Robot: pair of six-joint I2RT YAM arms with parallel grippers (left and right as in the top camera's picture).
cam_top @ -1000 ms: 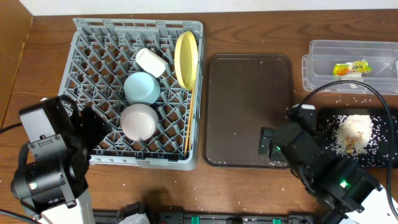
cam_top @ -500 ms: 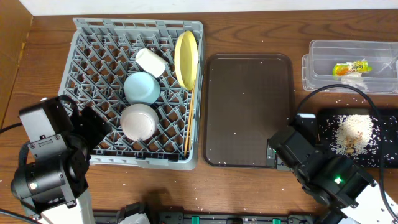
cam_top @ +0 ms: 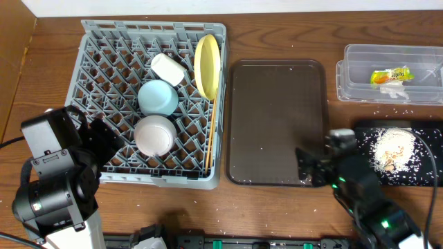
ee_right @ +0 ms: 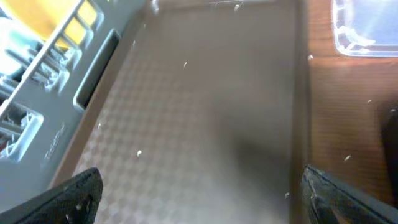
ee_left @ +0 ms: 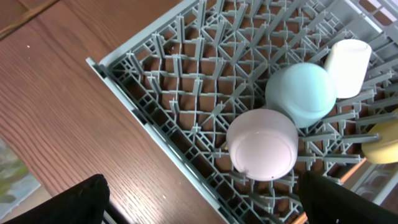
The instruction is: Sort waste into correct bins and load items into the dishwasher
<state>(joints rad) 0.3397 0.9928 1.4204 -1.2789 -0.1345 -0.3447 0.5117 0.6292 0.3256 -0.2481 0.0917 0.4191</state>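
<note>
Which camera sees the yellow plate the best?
The overhead view: the pale yellow plate stands on edge in the grey dish rack, its whole outline visible. The left wrist view catches only a sliver at its right edge; the right wrist view, a blurry yellow corner.

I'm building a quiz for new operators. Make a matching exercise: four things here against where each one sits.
1 snack wrapper
2 rice pile
3 yellow plate
4 blue bowl

A on edge in the grey rack
B in the clear container
C in the black bin
D upside down in the grey rack

Pairs: 1-B, 2-C, 3-A, 4-D
</note>
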